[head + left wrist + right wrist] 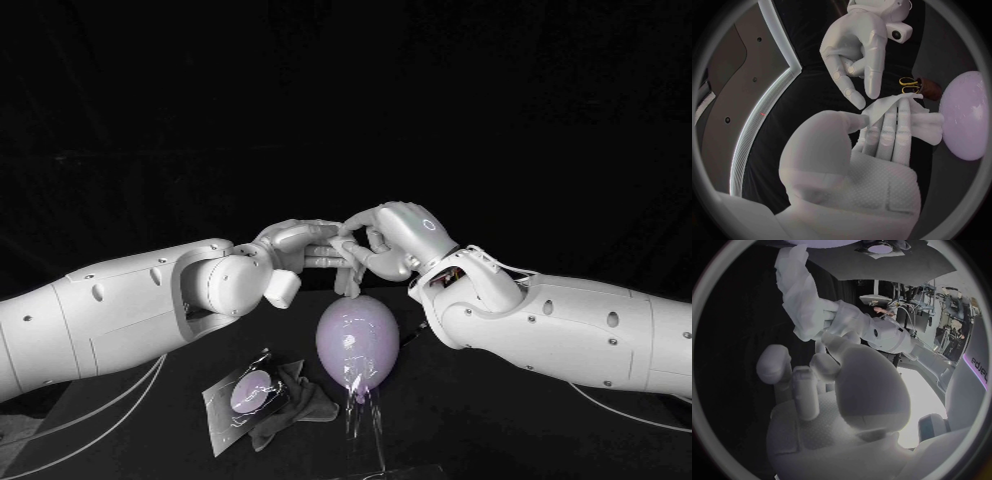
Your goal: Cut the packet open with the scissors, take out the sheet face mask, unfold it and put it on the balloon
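Note:
My left hand (pixel 296 250) (pixel 879 150) holds the white sheet face mask (pixel 907 117) (pixel 346 276), folded and draped over its fingers with the thumb pressed on it. In the right wrist view the sheet face mask (pixel 798 295) runs as a long white strip from the left hand (pixel 839 320). My right hand (pixel 387 242) (pixel 857 50) (pixel 817 385) hovers right against it with fingers curled, one fingertip (pixel 856 100) touching the mask's edge. Both hands meet just above the pale lilac balloon (pixel 358 340) (pixel 967 115), which stands on the table. The scissors (pixel 909 85) lie beyond the mask.
The cut packet (pixel 248 395) lies on a grey cloth (pixel 296 405) at the front left of the balloon. A clear plastic piece (pixel 361 412) sits at the balloon's foot. Both forearms flank the balloon closely.

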`<state>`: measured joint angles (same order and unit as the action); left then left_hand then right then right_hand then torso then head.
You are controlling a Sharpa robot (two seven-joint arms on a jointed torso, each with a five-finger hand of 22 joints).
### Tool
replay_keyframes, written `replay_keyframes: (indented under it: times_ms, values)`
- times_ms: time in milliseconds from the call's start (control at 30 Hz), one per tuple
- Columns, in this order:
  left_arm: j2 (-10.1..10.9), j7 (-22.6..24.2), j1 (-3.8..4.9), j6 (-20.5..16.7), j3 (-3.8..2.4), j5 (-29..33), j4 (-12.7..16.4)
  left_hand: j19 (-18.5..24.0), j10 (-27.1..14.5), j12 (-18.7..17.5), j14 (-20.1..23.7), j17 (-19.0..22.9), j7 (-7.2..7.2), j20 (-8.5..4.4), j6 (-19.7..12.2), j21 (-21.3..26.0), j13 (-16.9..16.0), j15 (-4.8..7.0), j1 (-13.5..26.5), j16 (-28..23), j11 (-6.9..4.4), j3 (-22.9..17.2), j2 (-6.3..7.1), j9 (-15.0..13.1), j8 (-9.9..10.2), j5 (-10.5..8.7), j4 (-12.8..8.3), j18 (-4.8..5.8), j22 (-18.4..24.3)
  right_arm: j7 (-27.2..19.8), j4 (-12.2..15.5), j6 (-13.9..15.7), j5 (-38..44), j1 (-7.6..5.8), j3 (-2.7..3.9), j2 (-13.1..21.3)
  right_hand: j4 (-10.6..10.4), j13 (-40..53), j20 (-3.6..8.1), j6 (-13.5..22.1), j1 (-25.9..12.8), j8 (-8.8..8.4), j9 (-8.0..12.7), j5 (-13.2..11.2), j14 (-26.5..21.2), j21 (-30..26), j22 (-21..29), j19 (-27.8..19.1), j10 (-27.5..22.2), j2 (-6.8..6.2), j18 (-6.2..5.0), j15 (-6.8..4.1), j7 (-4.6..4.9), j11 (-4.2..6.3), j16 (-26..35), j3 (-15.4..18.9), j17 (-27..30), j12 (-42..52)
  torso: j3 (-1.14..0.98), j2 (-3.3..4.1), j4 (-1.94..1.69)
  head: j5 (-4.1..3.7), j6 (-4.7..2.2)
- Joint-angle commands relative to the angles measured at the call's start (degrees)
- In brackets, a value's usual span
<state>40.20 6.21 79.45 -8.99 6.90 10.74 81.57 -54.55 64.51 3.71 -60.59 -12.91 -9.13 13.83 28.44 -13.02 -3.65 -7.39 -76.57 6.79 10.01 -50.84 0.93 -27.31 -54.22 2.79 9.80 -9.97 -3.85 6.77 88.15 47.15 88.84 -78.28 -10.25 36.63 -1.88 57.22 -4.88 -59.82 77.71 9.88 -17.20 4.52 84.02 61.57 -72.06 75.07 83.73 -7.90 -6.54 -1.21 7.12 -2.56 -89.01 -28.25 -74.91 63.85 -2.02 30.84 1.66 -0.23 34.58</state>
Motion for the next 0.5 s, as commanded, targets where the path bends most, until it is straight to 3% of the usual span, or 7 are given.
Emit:
replay_keyframes:
  times_ms: [33,500]
  values:
    - [-0.15,0.30,0.04,1.40,-0.09,0.39,0.23,-0.23,0.38,0.17,-0.46,0.06,-4.45,0.25,0.33,0.39,-0.05,-0.08,0.69,-0.18,-0.18,-0.01,0.05,-8.57,-0.22,0.00,0.11,-0.63,-0.02,1.60,-0.35,-1.97,2.37,0.07,0.05,-0.20,0.23,28.87,-0.30,-0.07,-0.53,-0.39,0.07,-0.57,5.61,0.34,-0.15,-0.36,4.03,-0.02,0.51,0.31,0.45,-0.25,-0.38,-0.34,-13.93,22.14,-0.02,-0.03,0.01,-0.08,0.13]
    - [-0.08,1.21,0.04,2.60,-0.11,1.07,0.35,-0.63,0.81,0.18,-0.90,0.03,-4.31,0.12,0.53,0.34,-0.04,0.08,0.84,-0.04,-0.33,-0.01,0.02,-8.30,-0.30,0.00,-0.01,-0.67,-0.08,2.30,-1.17,-4.42,2.84,0.30,0.05,-0.36,0.30,28.89,-0.35,-0.20,-0.56,-0.39,0.07,-0.92,5.67,0.32,-0.22,-0.47,4.01,-0.07,0.50,0.35,0.45,-0.27,-0.49,-0.37,-14.11,22.14,0.01,-0.03,-0.05,-0.02,0.39]
